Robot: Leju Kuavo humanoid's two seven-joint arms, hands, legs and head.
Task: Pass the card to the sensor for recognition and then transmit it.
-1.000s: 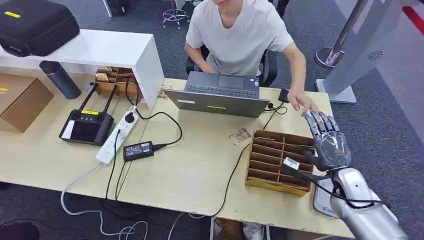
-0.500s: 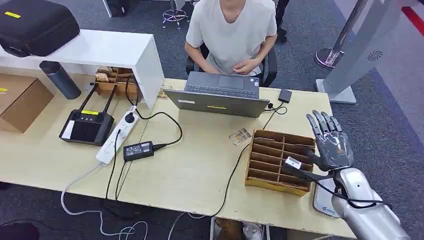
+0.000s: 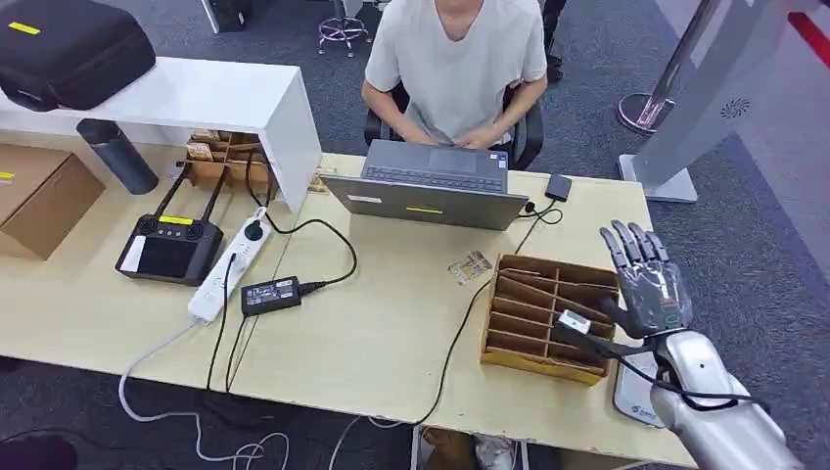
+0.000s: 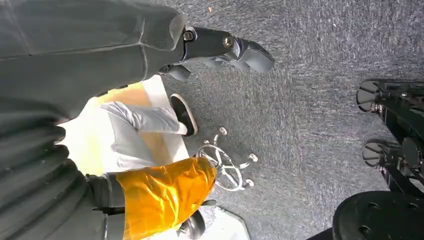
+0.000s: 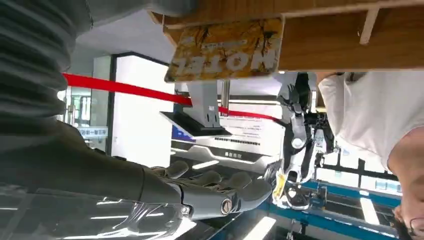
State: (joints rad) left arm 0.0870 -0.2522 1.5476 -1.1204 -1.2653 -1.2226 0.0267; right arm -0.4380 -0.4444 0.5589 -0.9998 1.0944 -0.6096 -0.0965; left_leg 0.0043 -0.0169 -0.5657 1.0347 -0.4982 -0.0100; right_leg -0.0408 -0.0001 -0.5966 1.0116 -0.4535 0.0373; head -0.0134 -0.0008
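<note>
The right hand [image 3: 648,282] is raised at the table's right end, just beside the wooden organizer [image 3: 548,315], its dark fingers [image 3: 626,243] straight, spread and holding nothing. The silver forearm comes up from below, a black cable looped along it. The left hand [image 4: 220,47] hangs over grey carpet with its fingers apart and its thumb wrapped in orange-gold foil. The organizer is a shallow brown tray split by thin slats into slots. A card [image 3: 470,266] lies flat on the pale table [image 3: 372,333] just left of the organizer; the right wrist view shows a yellow, marbled card [image 5: 225,50] printed "HOTEL". A person sits behind a grey laptop [image 3: 431,186].
</note>
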